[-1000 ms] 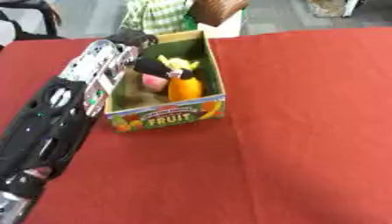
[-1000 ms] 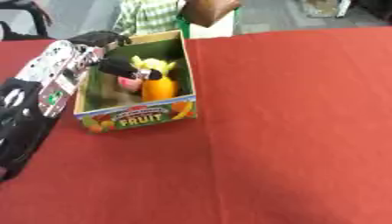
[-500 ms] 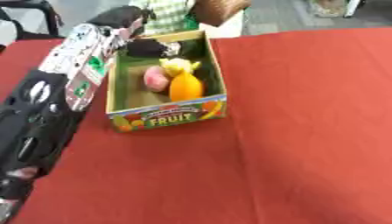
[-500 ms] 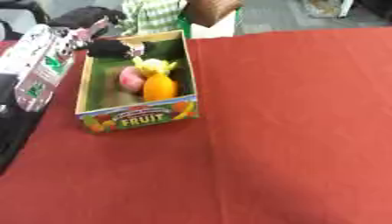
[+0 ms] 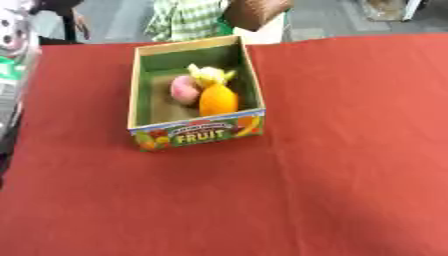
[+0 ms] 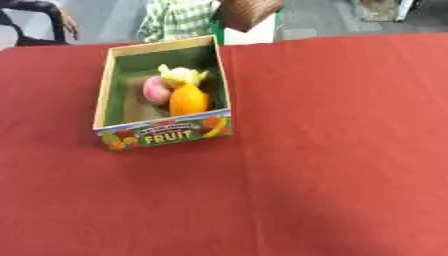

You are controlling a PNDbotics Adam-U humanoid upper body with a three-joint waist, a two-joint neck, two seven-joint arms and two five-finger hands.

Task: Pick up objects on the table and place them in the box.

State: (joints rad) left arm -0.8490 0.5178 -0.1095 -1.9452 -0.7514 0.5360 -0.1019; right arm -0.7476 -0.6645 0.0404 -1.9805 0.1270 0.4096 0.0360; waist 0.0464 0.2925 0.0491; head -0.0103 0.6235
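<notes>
One box (image 5: 194, 134) on your counter (image 5: 332, 165), left of centre toward the far edge. It's open-topped cardboard, rectangular, with tan rims, a green lining and a printed front panel reading FRUIT with fruit pictures round the word.

Three things inside, bunched against the right wall:
- orange fruit (image 5: 218, 99), smooth and oval, nearest the front
- pink fruit (image 5: 184, 89), rounded and matte, to its left and touching it
- yellow item (image 5: 210, 75), lobed and irregular, behind both. Can't tell what it is; it's partly covered by the orange one.

The left half of the box floor is bare brown card.

The counter wears a red cloth, plain weave, flat, with soft shading and a faint crease running from near the box toward the near edge. Its near and right edges are cut off by the frame.

Your left arm (image 5: 12, 75) shows only as a strip at the left edge of the left eye view: white, green and dark patches, blurred and cut off. It's well clear of the box. No left hand visible in either view, so I can't say whether its fingers are apart or together. Same for the right hand: nowhere in frame, state unknown.

Beyond the far edge of the counter everything is blurred: a green-white checked cloth (image 6: 178, 19) and a brown woven shape (image 6: 248, 12), both cut off at the top.
</notes>
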